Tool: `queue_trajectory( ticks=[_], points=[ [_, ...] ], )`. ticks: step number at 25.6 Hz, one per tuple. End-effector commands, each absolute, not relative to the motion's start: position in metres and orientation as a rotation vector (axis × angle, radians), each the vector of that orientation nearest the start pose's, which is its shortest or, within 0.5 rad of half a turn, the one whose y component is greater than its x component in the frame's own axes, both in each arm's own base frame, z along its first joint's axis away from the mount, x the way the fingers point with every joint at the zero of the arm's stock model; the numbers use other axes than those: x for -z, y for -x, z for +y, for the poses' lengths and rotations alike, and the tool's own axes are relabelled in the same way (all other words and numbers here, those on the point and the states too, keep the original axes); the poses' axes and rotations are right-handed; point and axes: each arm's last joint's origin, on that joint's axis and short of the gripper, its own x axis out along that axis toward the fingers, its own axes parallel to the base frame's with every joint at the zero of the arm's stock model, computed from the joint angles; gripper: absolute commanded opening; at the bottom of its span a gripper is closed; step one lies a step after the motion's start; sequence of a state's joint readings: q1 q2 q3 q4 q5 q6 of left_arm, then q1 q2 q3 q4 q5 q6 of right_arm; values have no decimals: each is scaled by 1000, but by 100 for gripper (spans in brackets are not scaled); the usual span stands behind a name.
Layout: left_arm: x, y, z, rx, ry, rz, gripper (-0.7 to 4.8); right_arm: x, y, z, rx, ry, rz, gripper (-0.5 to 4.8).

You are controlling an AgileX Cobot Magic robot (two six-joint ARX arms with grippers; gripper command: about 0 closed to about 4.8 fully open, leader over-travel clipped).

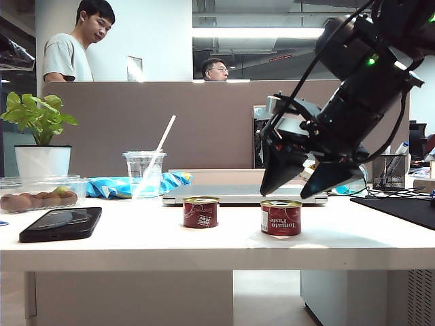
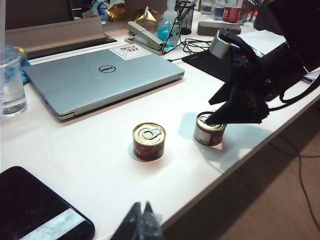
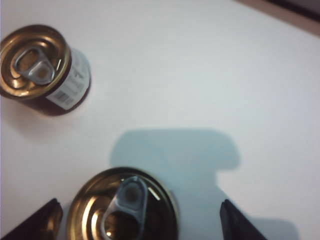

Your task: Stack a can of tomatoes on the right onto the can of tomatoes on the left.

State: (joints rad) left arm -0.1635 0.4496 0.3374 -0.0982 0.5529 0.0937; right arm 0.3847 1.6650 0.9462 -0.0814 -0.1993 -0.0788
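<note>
Two small red tomato cans with gold pull-tab lids stand upright on the white table (image 1: 136, 238), a little apart. The left can (image 1: 201, 212) (image 2: 148, 141) (image 3: 42, 70) stands free. Just above the right can (image 1: 281, 217) (image 2: 209, 131) (image 3: 122, 207) hangs my right gripper (image 1: 285, 193) (image 2: 220, 117) (image 3: 140, 215). It is open, its fingers spread wide to either side of the lid and touching nothing. My left gripper (image 2: 141, 207) is shut and empty, over the table's front edge short of the left can; the exterior view shows only part of it.
A silver laptop (image 2: 100, 75) lies closed behind the cans. A black phone (image 1: 61, 223) rests at the front left, with a plastic cup and straw (image 1: 144, 173), a fruit box (image 1: 34, 193) and a potted plant (image 1: 41, 142) behind it. A black mat (image 1: 408, 207) lies at the right.
</note>
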Motion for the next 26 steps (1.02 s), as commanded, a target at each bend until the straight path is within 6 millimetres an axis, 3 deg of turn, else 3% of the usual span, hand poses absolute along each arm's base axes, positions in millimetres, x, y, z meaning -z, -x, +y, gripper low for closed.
queue_trajectory(
  ticks=[1,7,10,14,18,26],
  points=[
    [-233,-119,-35,722,-54,169,-5,-177,-310,134,-616,145,794,432],
    [-232,-119,-35,722,-54,172,-5,-168,-312,135,-628,141,824,430],
    [-232,-119,-35,722,-54,173,-5,-161,-313,135,-627,142,844,363],
    [-232,-118,-35,723,-52,180,-5,-156,-316,136,-628,142,842,346],
    [-229,-118,-35,723,-47,205,-5,-157,-318,137,-629,140,815,238],
    [-228,-118,-35,723,-45,222,-5,-164,-324,140,-636,133,724,228]
  ],
)
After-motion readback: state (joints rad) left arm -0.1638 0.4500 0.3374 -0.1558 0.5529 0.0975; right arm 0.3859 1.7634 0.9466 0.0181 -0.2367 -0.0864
